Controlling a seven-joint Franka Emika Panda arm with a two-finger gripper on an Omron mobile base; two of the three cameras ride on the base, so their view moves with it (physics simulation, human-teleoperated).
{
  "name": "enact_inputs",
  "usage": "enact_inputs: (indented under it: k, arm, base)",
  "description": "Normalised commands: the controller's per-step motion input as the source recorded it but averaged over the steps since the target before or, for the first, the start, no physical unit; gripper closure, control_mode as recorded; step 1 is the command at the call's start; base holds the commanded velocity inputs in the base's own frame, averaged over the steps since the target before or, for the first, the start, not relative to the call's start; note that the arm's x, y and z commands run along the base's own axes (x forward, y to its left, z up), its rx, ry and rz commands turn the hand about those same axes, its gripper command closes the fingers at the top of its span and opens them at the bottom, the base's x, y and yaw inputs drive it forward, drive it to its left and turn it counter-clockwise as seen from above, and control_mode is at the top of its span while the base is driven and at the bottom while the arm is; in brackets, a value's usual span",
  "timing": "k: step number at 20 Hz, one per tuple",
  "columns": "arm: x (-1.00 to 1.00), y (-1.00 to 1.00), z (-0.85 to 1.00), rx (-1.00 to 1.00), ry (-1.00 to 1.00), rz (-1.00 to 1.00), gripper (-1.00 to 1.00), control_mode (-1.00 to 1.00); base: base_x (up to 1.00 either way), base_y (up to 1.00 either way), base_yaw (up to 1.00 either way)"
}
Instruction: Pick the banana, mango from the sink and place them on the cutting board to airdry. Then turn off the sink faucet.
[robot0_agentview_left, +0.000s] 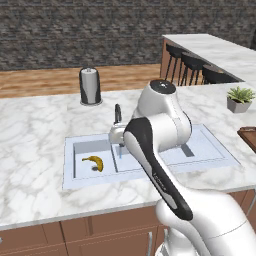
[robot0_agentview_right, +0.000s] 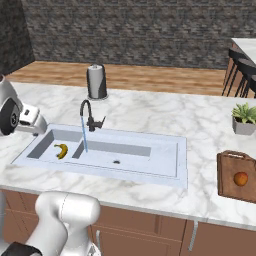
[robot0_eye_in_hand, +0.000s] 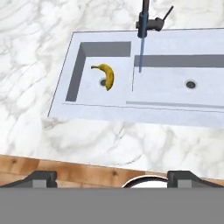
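Yellow banana (robot0_eye_in_hand: 106, 75) lies in the smaller compartment of the sink (robot0_eye_in_hand: 105, 114), next to that compartment's drain, possibly partly over it; hard to tell from the hand view. Mango (robot0_agentview_right: 240, 178) already sits on the cutting board (robot0_agentview_right: 226, 185), well apart from the sink on the marble tabletop (robot0_agentview_right: 150, 112). So I'd judge the task about a third done: banana and tap remain.

Sink faucet (robot0_agentview_right: 88, 116) is running, a thin blue stream falling near the divider between the compartments.

Tool (robot0_eye_in_hand: 111, 177) is spread fully wide with nothing in it, hanging high above the near tabletop edge, looking down at the sink.

Risks from here:
- Banana is curved and probably wet; gripping along its length rather than across it could let it roll or squirt out.
- It lies near the compartment's back wall and the divider, so a descent that drifts could clip a finger on a wall.
- Board already holds the mango; dropping the banana onto it could knock the mango rolling off.
- Faucet lever (robot0_eye_in_hand: 166, 14) is small, so an off-line push may slide past it.
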Motion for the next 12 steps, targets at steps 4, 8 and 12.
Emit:
enact_inputs:
  k: [4,8,12]
  arm:
    - [0.37,0.06,-0.11,0.0,0.0,0.0,-1.0,-1.0]
    - [0.39,0.01,-0.2,0.0,0.0,0.0,-1.0,-1.0]
    - [0.4,0.01,-0.31,0.0,0.0,0.0,-1.0,-1.0]
  base:
    - [0.0,0.0,0.0]
    - [0.0,0.0,0.0]
    - [0.0,0.0,0.0]
